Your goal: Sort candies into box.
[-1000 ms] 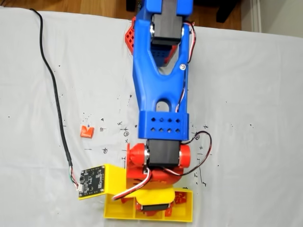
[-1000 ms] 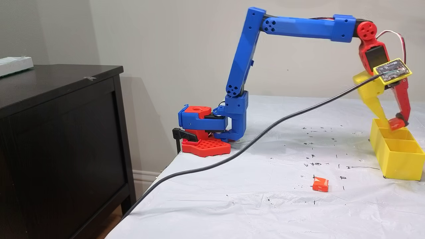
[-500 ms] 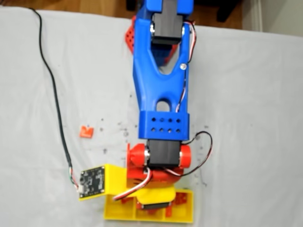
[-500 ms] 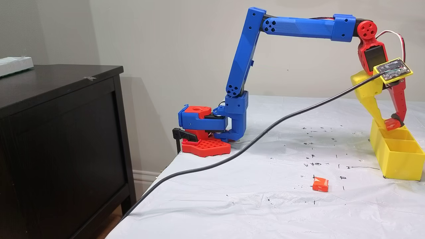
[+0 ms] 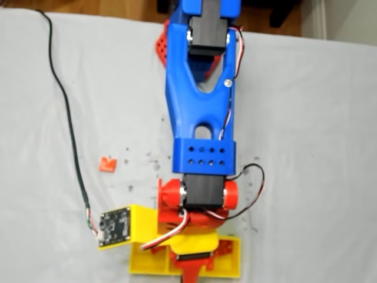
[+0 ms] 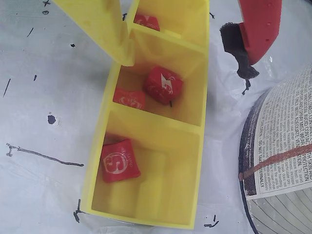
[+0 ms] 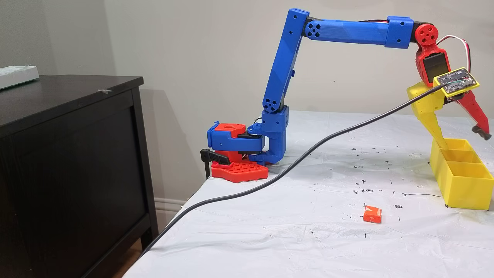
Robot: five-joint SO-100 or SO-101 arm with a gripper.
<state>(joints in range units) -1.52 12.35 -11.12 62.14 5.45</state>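
In the wrist view the yellow box lies lengthwise with three compartments. One red candy is in the far compartment, two candies are in the middle one, and one candy is in the near one. My gripper hangs open over the middle compartment, holding nothing. In a fixed view the gripper is spread above the box. One candy lies on the white table, also seen as a candy left of the arm.
A black cable trails across the table to the wrist camera. A round object with printed text stands right beside the box. The arm's base sits at the table's back edge, and a dark cabinet stands left of the table.
The gripper was shut on a candy above the box; its red finger has swung outward and the candy has dropped into the middle compartment.
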